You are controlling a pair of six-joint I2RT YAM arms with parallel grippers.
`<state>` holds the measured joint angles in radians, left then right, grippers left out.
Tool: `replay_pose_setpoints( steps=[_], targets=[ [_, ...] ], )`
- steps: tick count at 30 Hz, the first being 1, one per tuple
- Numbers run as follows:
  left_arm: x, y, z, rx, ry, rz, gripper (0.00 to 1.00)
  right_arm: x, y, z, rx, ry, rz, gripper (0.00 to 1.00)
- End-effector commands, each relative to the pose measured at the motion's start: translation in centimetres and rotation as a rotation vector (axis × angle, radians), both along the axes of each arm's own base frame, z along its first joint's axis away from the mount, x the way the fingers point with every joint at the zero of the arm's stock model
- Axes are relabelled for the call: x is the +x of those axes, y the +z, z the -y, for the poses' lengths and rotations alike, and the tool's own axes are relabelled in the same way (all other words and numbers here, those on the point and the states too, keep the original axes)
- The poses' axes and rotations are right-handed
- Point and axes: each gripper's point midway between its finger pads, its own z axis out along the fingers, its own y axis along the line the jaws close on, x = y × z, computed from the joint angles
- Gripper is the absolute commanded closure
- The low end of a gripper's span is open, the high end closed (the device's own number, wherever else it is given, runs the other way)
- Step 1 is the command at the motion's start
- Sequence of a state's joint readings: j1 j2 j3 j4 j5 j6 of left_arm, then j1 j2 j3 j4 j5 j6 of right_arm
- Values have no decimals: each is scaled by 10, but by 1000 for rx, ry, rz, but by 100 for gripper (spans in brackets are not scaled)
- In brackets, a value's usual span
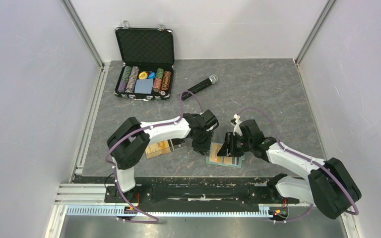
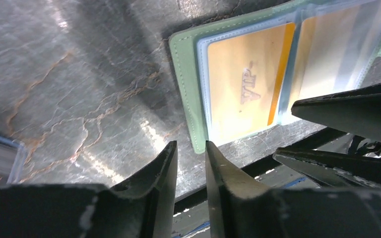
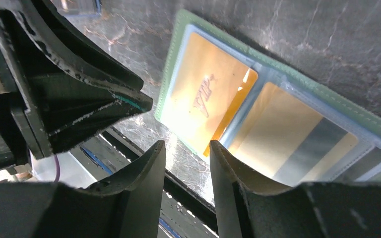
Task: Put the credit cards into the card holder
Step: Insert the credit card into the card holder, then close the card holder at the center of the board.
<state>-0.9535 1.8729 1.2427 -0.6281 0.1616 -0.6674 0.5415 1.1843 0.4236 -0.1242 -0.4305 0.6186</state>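
Note:
The sage-green card holder (image 1: 211,159) lies open near the table's front edge, light blue sleeves up. It also shows in the left wrist view (image 2: 183,74) and the right wrist view (image 3: 377,131). An orange VIP card (image 3: 198,99) sits in one sleeve, and a gold-tan card with a silver stripe (image 3: 297,144) in the other. A darker orange band runs along the VIP card's inner edge. My left gripper (image 2: 191,146) hovers at the holder's corner, jaws slightly apart and empty. My right gripper (image 3: 186,145) is open and empty at the holder's near edge, one fingertip by the VIP card's corner.
A clear plastic tray (image 1: 158,148) with more cards lies left of the holder, under the left arm. An open poker chip case (image 1: 145,59) stands at the back left, with a microphone (image 1: 198,87) beside it. The two grippers are close together over the holder.

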Motion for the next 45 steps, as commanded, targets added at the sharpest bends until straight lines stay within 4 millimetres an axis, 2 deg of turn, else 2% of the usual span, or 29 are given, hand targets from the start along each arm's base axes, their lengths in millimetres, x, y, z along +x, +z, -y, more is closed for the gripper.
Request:
replay_pose_setpoints(
  steps=[1, 4, 8, 13, 20, 23, 28, 32, 37, 42, 45],
  targets=[
    [16, 40, 2, -55, 28, 119, 62, 21, 28, 1, -29, -7, 120, 59],
    [17, 44, 7, -111, 47, 108, 56, 22, 27, 8, -71, -8, 129, 59],
    [18, 41, 15, -189, 79, 64, 54, 19, 13, 27, -167, -17, 113, 59],
    [20, 28, 15, -230, 100, 22, 51, 15, -4, 57, -306, -29, 94, 59],
    [19, 7, 16, -210, 93, -18, 50, 11, -8, 94, -424, -74, 99, 60],
    [18, 0, 20, -218, 93, -38, 50, 3, -20, 99, -422, -70, 79, 60],
    [17, -9, 21, -213, 96, -55, 50, -8, -36, 96, -387, -61, 46, 62],
    [15, 3, 34, -299, 78, -63, 54, -13, -42, 97, -385, -55, 30, 69],
    [16, 37, 48, -411, 59, -40, 58, -14, -44, 96, -380, -49, 26, 75],
    [16, 64, 53, -475, 62, -26, 62, -10, -40, 94, -374, -49, 32, 78],
    [15, 73, 55, -496, 63, -27, 62, -7, -36, 91, -367, -44, 39, 79]
  ],
)
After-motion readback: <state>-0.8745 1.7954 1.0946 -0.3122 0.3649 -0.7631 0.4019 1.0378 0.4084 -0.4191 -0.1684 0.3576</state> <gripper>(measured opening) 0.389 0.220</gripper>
